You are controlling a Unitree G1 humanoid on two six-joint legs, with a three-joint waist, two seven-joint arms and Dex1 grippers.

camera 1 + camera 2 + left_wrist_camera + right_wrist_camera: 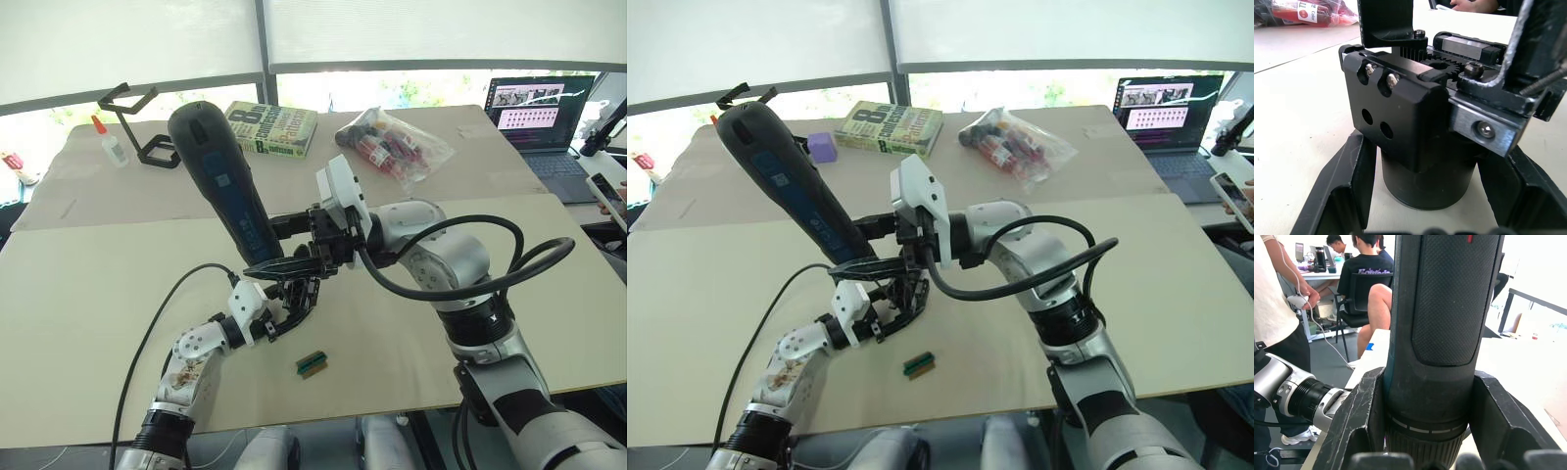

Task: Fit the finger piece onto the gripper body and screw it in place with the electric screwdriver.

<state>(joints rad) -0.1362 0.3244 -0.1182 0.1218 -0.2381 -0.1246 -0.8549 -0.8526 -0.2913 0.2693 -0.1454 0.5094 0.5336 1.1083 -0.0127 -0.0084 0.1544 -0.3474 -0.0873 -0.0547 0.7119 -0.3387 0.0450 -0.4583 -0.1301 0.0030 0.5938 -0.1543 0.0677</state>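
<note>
Now my right gripper (294, 227) clamps the electric screwdriver (220, 176), my left gripper (289, 302) pinches the gripper body (1420, 147) over the table's middle, finger piece (1386, 22) seemingly seated, screws partly in, driving unfinished.

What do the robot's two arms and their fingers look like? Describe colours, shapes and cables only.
Both arms are silver-grey metal with black joint bands. A thick black cable loops along the right arm; a thinner one trails along the left arm. Each wrist has a white housing, and the fingers are black, flat and tapered.
</note>
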